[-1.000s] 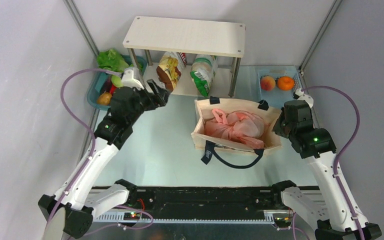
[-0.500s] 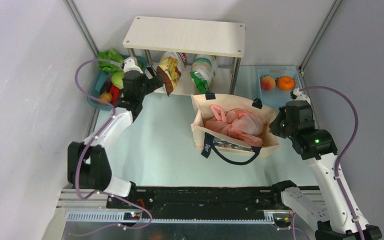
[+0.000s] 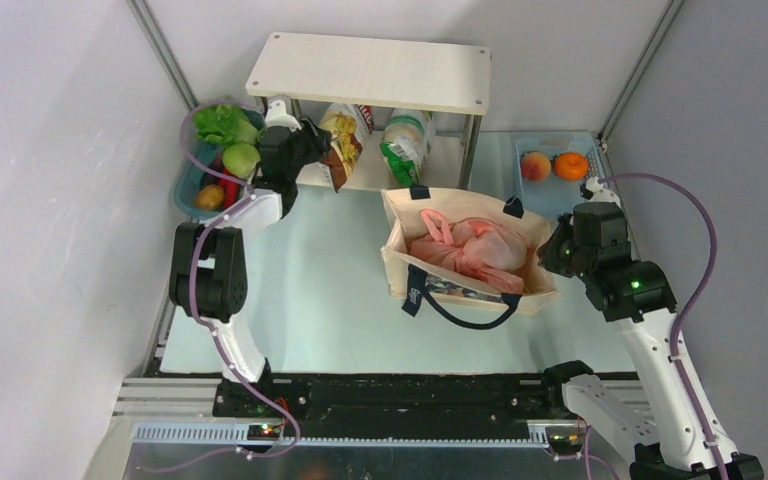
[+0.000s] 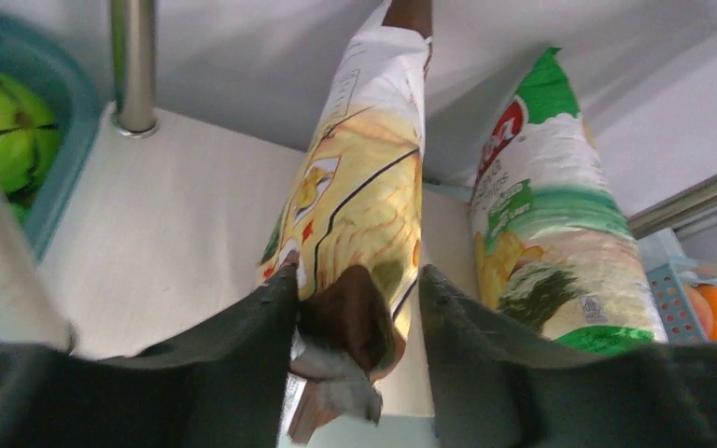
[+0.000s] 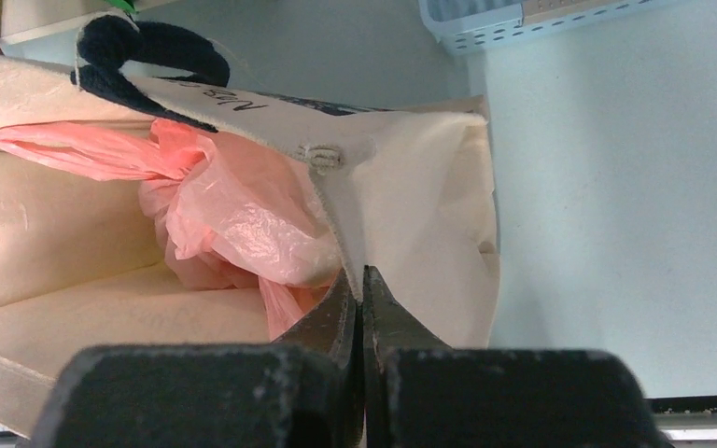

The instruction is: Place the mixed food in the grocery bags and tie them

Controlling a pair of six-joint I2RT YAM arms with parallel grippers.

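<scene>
Here the beige tote [image 3: 396, 258] stands open mid-table, with the bunched pink bag [image 3: 480, 248] lying inside it. A teal basket [image 3: 182, 190] at the left holds lettuce [image 3: 222, 122] and other produce. A blue basket [image 3: 520, 150] at the back right holds a peach [image 3: 535, 166] and an orange [image 3: 571, 165]. The brown-yellow crisp packet [image 4: 364, 187] sits tilted under the shelf [image 3: 370, 70], beside a green packet [image 4: 541, 233]. The left gripper [image 4: 355, 280] has its fingers spread on either side of the crisp packet's lower end. The right gripper [image 5: 362, 280] has its fingers pressed together on the tote's right rim.

Two packets, two bags and two baskets were there: brown-yellow packet [image 3: 338, 142], green packet [image 3: 407, 146], pink bag [image 3: 475, 250], canvas tote [image 3: 396, 250], teal basket [image 3: 182, 190], blue basket [image 3: 556, 143].
</scene>
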